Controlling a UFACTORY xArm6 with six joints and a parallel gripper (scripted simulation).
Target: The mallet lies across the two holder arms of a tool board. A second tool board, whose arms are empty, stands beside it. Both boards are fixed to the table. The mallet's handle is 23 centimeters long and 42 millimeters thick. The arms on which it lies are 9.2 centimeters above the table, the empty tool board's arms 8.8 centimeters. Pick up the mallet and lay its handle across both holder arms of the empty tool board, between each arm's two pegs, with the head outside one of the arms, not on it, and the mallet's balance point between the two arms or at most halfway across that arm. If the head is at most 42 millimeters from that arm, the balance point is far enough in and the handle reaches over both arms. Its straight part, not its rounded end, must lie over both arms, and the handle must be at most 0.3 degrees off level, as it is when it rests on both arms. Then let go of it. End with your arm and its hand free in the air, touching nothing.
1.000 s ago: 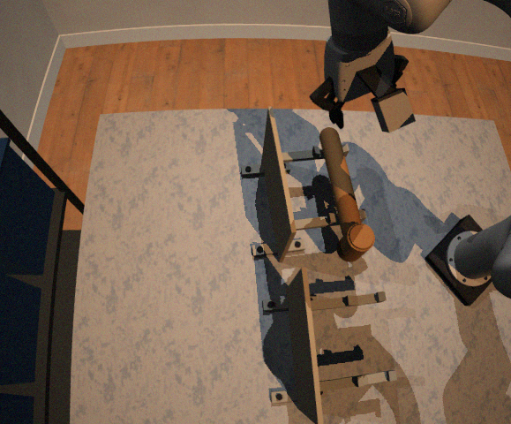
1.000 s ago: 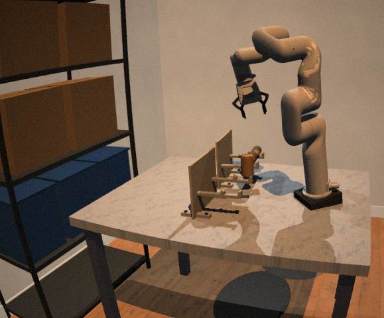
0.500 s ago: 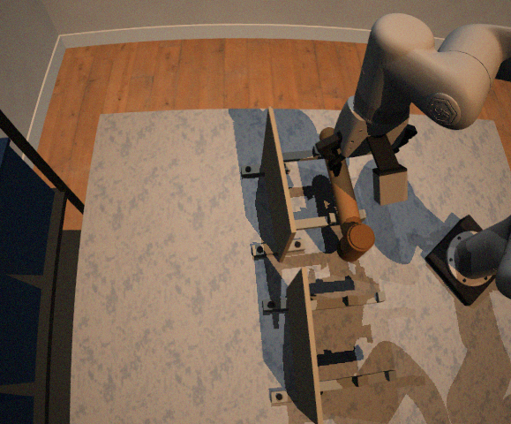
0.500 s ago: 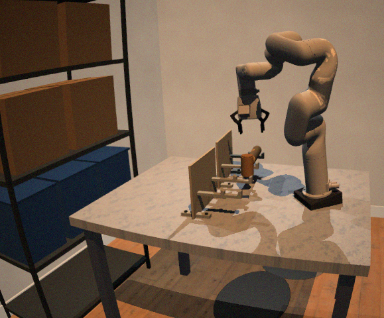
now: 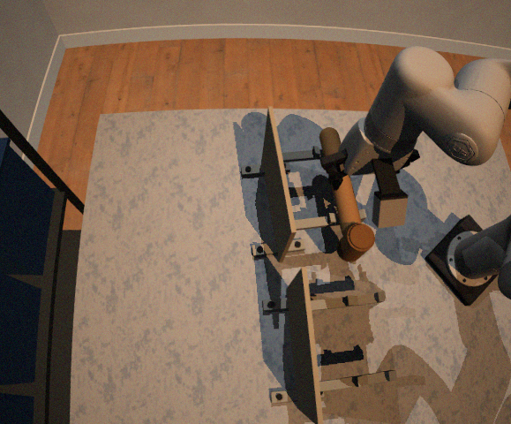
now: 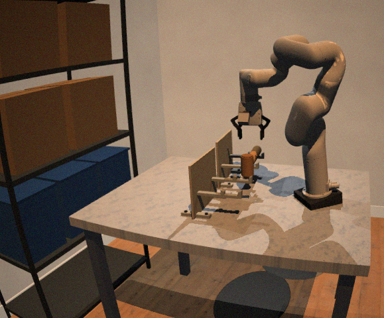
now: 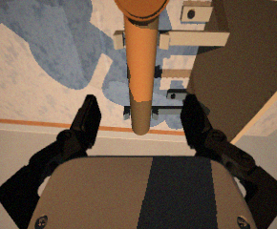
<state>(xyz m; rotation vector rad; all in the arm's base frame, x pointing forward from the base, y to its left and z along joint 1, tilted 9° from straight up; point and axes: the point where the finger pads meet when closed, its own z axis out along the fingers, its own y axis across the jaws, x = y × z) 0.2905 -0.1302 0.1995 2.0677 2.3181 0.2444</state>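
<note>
The orange-brown mallet (image 5: 344, 200) lies across the two arms of the far tool board (image 5: 275, 182). Its round head (image 5: 356, 241) points toward the near board, just outside the nearer arm. The empty tool board (image 5: 303, 346) stands beside it, and nothing lies on its two arms (image 5: 346, 299) (image 5: 360, 378). My gripper (image 6: 250, 131) is open and empty. It hangs some way above the handle's far end, apart from it. In the wrist view the fingers straddle the handle's rounded tip (image 7: 140, 72) from above. The mallet also shows in the exterior view (image 6: 248, 162).
My arm's base (image 5: 467, 267) is bolted to the table to the right of the boards. A tall black rack (image 6: 48, 103) with cardboard boxes and blue bins stands off the table's left side. Both boards' upright panels rise to the left of their arms.
</note>
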